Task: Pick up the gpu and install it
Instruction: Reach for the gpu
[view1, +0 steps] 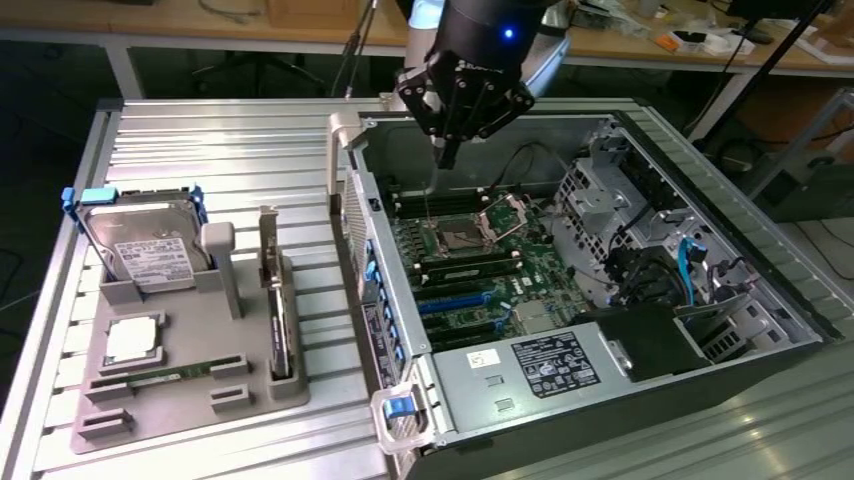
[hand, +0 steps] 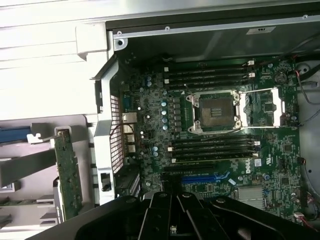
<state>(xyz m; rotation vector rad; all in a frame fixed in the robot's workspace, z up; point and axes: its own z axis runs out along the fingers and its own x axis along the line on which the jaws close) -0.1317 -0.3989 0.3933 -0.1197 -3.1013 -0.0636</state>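
Four parts stand in the grey holder on the table; I list them by distance from the open computer case.

1. Hard drive, blue handles: farthest from the case, propped upright.
2. Square silver chip and green memory stick: lying flat, well apart from the case.
3. The gpu: on edge in the holder slot nearest the case, outside it, untouched.
4. Gripper: above the case's interior, over the motherboard, fingers together with nothing between them, well apart from the gpu.
5. Blue expansion slots: inside the case, and I see no card seated.

Status, by my reading: nothing done; both the pick-up and the install are left.
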